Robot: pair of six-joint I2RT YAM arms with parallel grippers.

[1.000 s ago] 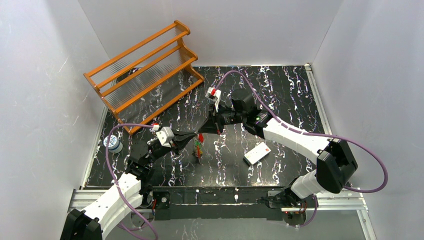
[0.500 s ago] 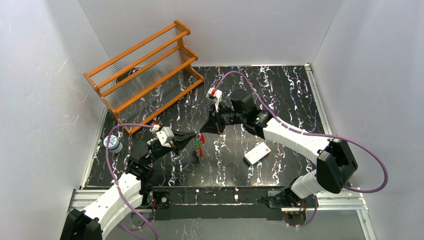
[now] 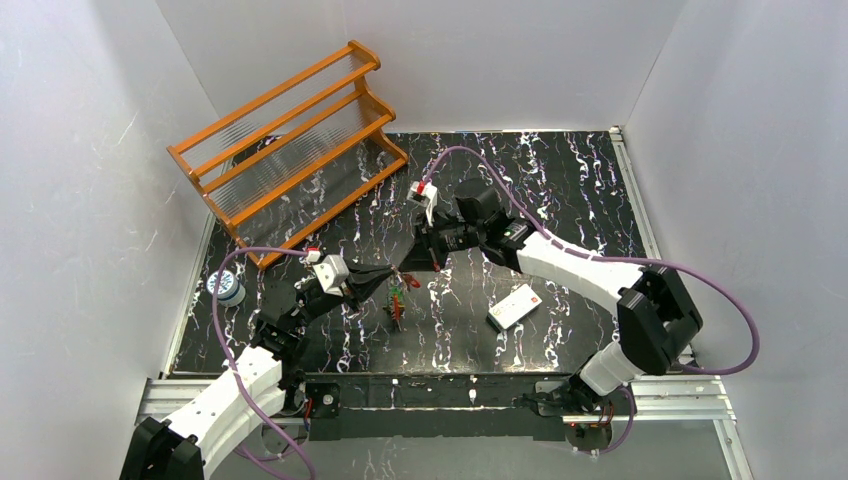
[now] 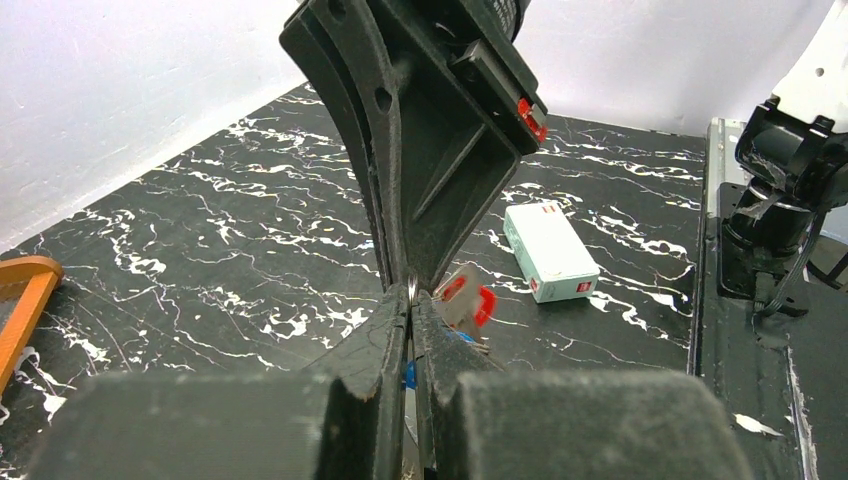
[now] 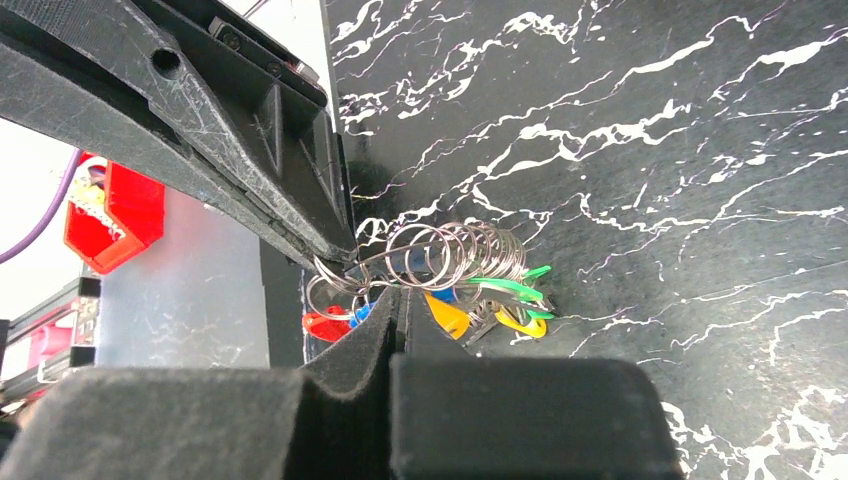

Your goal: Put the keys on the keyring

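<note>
The keyring point(image 5: 448, 256) shows as thin silver wire loops held up between both grippers, above the black marble table point(image 3: 560, 200). Green point(image 5: 505, 288), yellow point(image 5: 522, 323), orange point(image 5: 447, 313), blue point(image 5: 362, 312) and red point(image 5: 325, 326) keys hang from it. My left gripper point(image 4: 411, 300) is shut on the ring's wire, with a red key point(image 4: 478, 303) just beyond its tips. My right gripper point(image 5: 395, 296) is shut, tip to tip with the left, and the wire loops run into its pads. In the top view, the bunch of keys point(image 3: 397, 300) dangles below the two meeting tips.
A white box with a red mark point(image 3: 514, 305) lies on the table to the right of the keys. An orange wooden rack point(image 3: 290, 145) stands at the back left. A small white and blue roll point(image 3: 228, 288) sits at the left edge. White walls enclose the table.
The right arm's wrist has shifted a little to the left and its elbow has drawn in. The hanging keys have swung slightly. Both grippers stay shut.
</note>
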